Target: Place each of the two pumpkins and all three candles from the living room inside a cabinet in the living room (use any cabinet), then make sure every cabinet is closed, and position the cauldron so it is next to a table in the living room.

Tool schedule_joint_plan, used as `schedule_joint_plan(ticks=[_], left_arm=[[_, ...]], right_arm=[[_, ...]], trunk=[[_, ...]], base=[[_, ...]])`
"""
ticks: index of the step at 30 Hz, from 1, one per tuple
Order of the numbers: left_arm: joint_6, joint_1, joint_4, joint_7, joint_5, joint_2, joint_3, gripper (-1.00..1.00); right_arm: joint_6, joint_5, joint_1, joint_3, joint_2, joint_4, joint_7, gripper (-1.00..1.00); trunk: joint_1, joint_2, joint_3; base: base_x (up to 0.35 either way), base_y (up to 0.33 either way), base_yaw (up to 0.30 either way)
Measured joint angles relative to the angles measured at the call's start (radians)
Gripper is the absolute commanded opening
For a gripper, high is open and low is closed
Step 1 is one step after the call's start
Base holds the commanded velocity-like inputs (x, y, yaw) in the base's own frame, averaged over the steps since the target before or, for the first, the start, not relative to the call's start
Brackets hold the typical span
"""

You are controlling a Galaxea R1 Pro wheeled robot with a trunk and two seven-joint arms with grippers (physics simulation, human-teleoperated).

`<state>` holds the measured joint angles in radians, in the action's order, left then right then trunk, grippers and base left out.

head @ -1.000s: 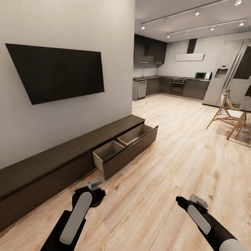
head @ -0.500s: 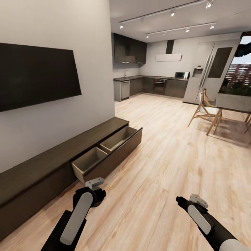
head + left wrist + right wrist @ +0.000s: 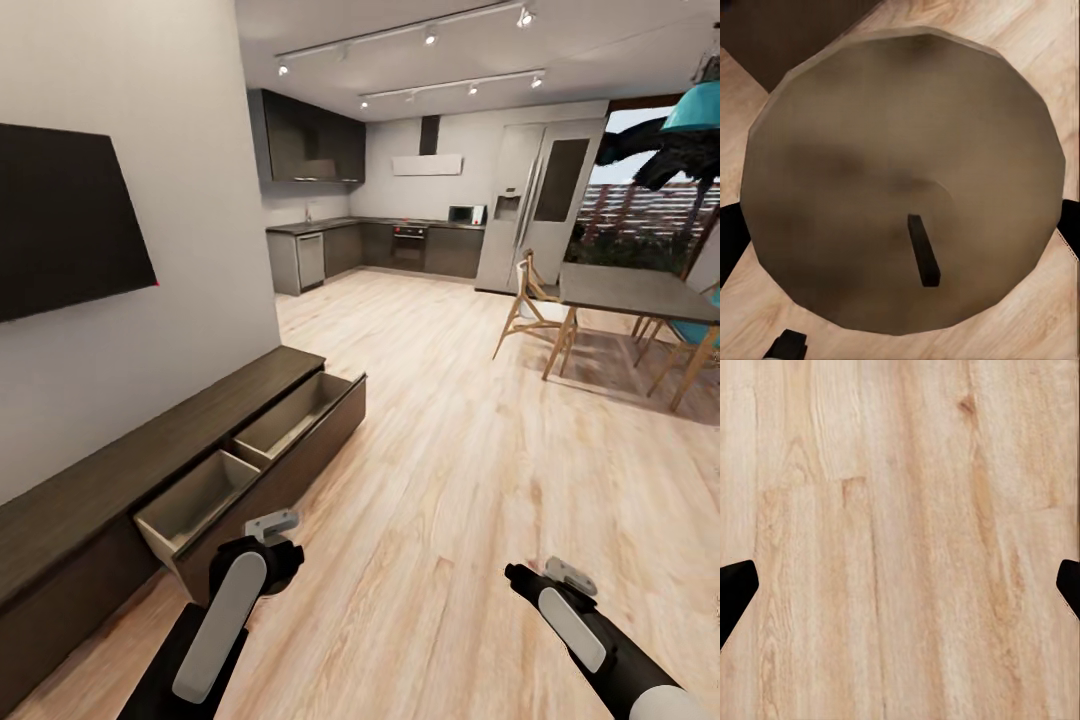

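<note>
The long dark-brown cabinet (image 3: 110, 475) runs along the wall at the left of the head view. One wide drawer (image 3: 255, 445) stands pulled out, and its two pale tan compartments are empty. In the left wrist view a round dull tan-brown candle (image 3: 870, 150) with a short dark wick (image 3: 924, 251) sits between the fingers of my left gripper (image 3: 900, 232), which is shut on it above the floor near the cabinet's corner. My right gripper (image 3: 900, 585) hangs open over bare wood floor with nothing between its fingers. Both forearms (image 3: 230, 610) (image 3: 575, 625) show low in the head view.
A black TV (image 3: 60, 230) hangs on the wall above the cabinet. A dining table (image 3: 630, 290) with wooden chairs (image 3: 530, 310) stands at the right. Dark kitchen cupboards (image 3: 400, 245) and a fridge (image 3: 525, 205) line the far wall. Wide wooden floor (image 3: 450, 450) lies between.
The whole head view has swung to the right, so the cabinet and TV slid left in the picture and the dining table came into view. Both arms keep their places in the picture.
</note>
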<state>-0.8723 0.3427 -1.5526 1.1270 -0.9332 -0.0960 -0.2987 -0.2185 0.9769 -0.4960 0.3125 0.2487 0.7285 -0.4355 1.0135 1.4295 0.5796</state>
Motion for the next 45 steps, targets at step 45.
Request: schedule_joint_plan(ticks=[45], left_arm=[[0.000, 0.000, 0.000, 0.000, -0.001, 0.000, -0.002, -1.00]], right_arm=[[0.006, 0.000, 0.000, -0.001, -0.001, 0.000, -0.002, 1.00]], trunk=[[0.000, 0.000, 0.000]], base=[[0.334, -0.044, -0.064]])
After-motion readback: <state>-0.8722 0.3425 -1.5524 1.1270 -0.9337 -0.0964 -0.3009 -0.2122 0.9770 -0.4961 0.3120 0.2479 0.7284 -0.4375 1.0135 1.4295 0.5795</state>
